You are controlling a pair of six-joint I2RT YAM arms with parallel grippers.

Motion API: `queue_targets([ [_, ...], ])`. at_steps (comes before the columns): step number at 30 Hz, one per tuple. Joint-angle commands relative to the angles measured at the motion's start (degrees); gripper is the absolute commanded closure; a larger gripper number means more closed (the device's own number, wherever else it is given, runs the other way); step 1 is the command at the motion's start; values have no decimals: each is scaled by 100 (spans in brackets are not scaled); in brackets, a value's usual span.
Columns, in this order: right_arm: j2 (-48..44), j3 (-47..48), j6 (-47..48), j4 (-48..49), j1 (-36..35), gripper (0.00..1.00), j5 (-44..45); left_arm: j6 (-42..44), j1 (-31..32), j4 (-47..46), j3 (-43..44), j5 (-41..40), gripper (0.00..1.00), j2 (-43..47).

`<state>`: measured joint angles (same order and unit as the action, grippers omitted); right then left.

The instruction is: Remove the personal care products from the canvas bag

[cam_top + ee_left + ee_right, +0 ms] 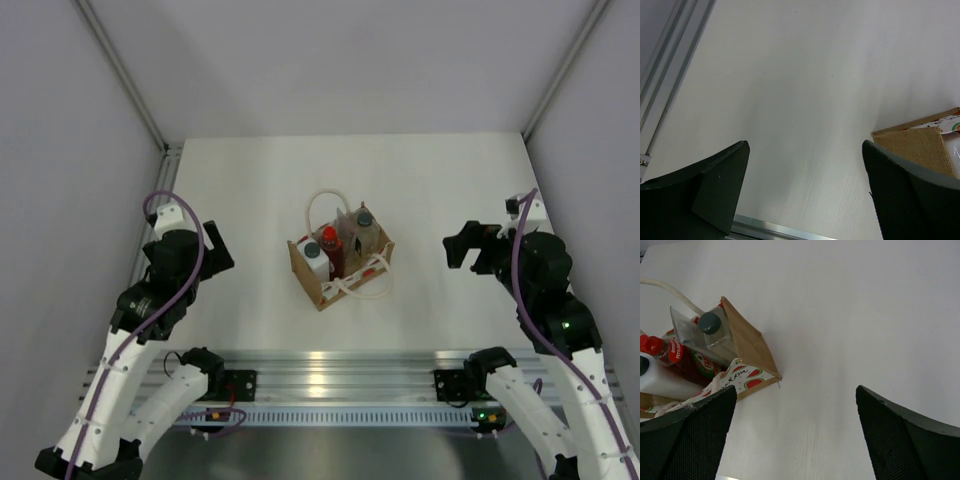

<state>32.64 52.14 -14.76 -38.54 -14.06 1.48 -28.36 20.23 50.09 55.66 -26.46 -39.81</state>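
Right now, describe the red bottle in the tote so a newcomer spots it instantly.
Near the middle of the white table stands a small tan-brown canvas bag with white rope handles. Inside, the red bottle with a red cap stands between a white bottle with a grey cap and a clear bottle with a dark cap; it alone is red.

Table: white, matt, level top; all places below reckoned from the canvas bag. Canvas bag: one item, tan-brown, boxy, stood upright directly on the top, about its middle, set askew to the table's edges; watermelon print on the side facing the rail. Rope handle: white loop, spread out beyond the bag's far side; contact with the top could not be told. Aluminium rail: ribbed, ran along the near edge, well apart from the bag.
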Motion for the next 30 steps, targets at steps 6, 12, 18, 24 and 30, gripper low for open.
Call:
queue_targets([
  [6,14,-19,-114,540,44,0,-286,-38,-36,-262,-64,-105,1,-18],
  [12,698,-222,-614,1322,-8,1,-1585,-47,-28,-262,-73,-132,1,-97],
  [18,1998,462,-160,1377,-1614,14,-505,-56,-28,-262,-90,-149,1,-114],
  [24,3510,1570,324,779,-2917,35,888,-73,-28,-262,-99,-132,1,-158],
  [30,4381,2089,570,770,-3093,54,1187,-73,-28,-262,-117,-131,1,-185],
])
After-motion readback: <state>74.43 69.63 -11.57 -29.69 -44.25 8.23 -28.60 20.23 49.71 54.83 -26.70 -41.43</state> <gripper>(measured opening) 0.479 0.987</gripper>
